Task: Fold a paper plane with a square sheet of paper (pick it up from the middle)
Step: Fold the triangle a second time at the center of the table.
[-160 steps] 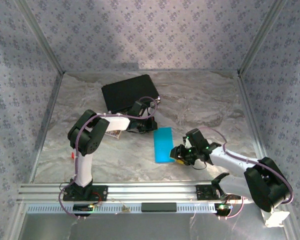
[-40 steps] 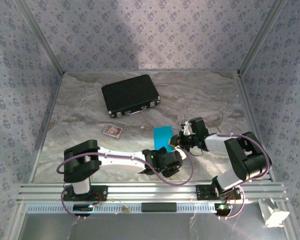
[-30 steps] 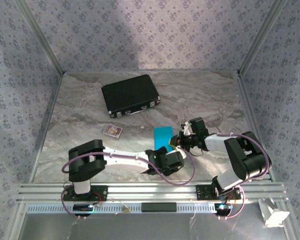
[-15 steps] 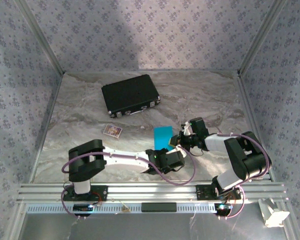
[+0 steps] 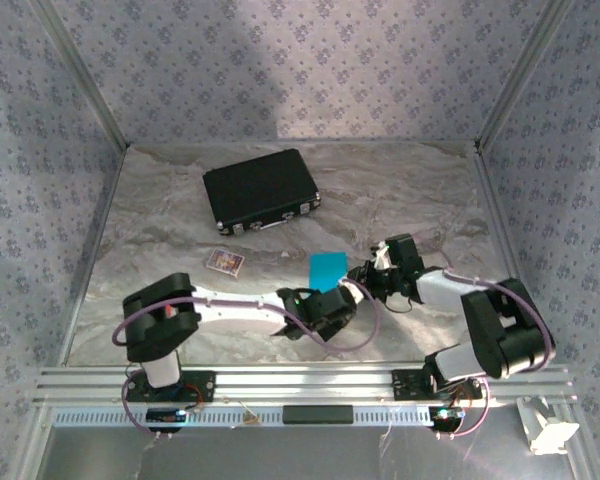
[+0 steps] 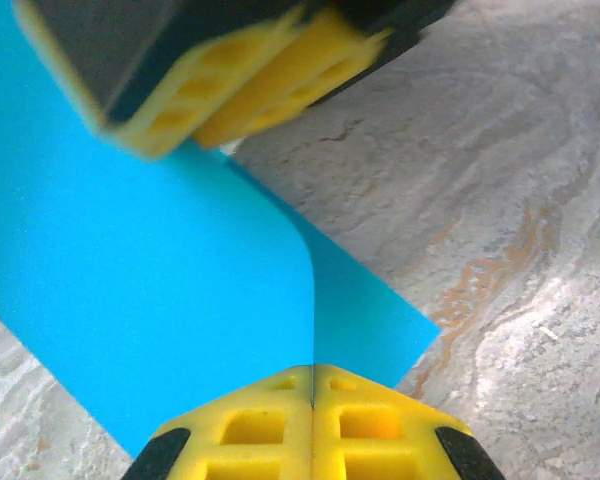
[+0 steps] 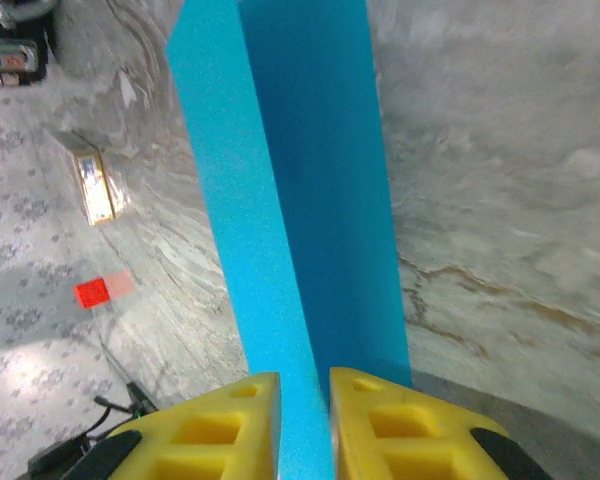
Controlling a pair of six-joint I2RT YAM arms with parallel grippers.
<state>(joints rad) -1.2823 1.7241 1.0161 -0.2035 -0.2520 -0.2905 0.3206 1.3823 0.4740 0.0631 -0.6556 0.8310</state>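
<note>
The square sheet of paper point(image 5: 326, 267) is bright cyan-blue and folded along its length, held up off the marble table between the two arms. My left gripper point(image 5: 340, 291) reaches in from the left and is shut on one edge of it; in the left wrist view the yellow jaws point(image 6: 312, 375) meet with the paper point(image 6: 150, 290) pinched in the seam. My right gripper point(image 5: 363, 274) is at the sheet's right side. Its jaws point(image 7: 305, 385) stand slightly apart with the folded paper point(image 7: 310, 180) running between them. The right gripper's yellow fingers point(image 6: 240, 75) show blurred past the sheet.
A black case point(image 5: 260, 190) lies at the back left of the table. A small printed card point(image 5: 224, 261) lies left of the paper, and a small red block point(image 7: 93, 292) lies further left, nearer the front. Patterned walls close in three sides; a metal rail point(image 5: 300, 380) runs along the front.
The left arm came over from the black case and its jaws closed on the paper's edge. The right jaws, shut on the paper before, have parted slightly.
</note>
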